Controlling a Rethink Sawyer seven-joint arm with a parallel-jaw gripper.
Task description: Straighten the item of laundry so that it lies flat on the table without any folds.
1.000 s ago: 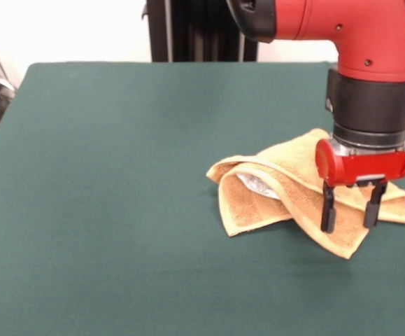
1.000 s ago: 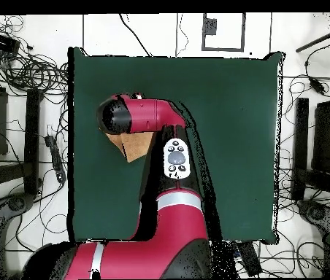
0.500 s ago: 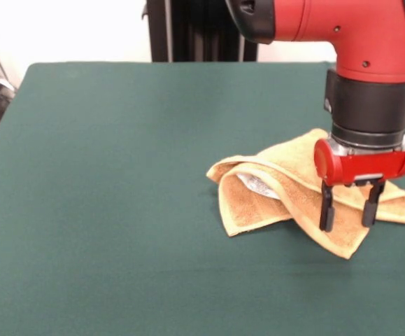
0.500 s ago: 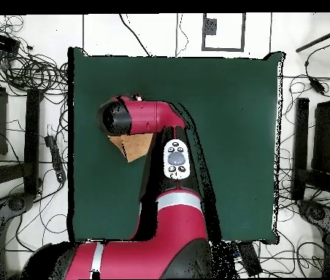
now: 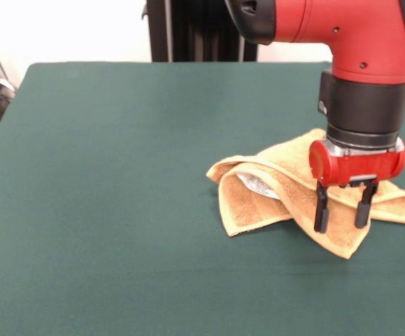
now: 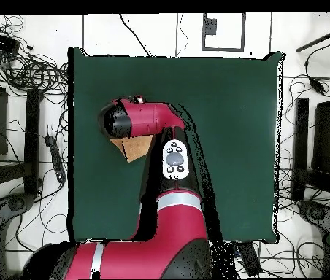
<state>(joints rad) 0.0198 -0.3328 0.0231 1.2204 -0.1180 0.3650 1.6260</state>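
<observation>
You have the table (image 5: 104, 210) filling nearly the whole front view, its dark green cloth running from edge to edge. The red and black arm (image 5: 342, 35) comes in from about one o'clock and hangs its wrist straight down over the right part of the cloth. In the overhead view the same arm (image 6: 175, 219) rises from six o'clock and bends toward nine o'clock, covering most of what lies beneath it.

The towel (image 5: 272, 189) sits at roughly three o'clock of the front view's centre, crumpled, with one flap folded over another and a small white tag (image 5: 259, 185) showing inside the fold. From above only a corner of the towel (image 6: 130, 149) shows under the wrist.

Your gripper (image 5: 340, 210) hangs over the towel's right part, jaws spread apart with nothing between them; its dark fingers (image 5: 321, 210) point down in front of the cloth.
</observation>
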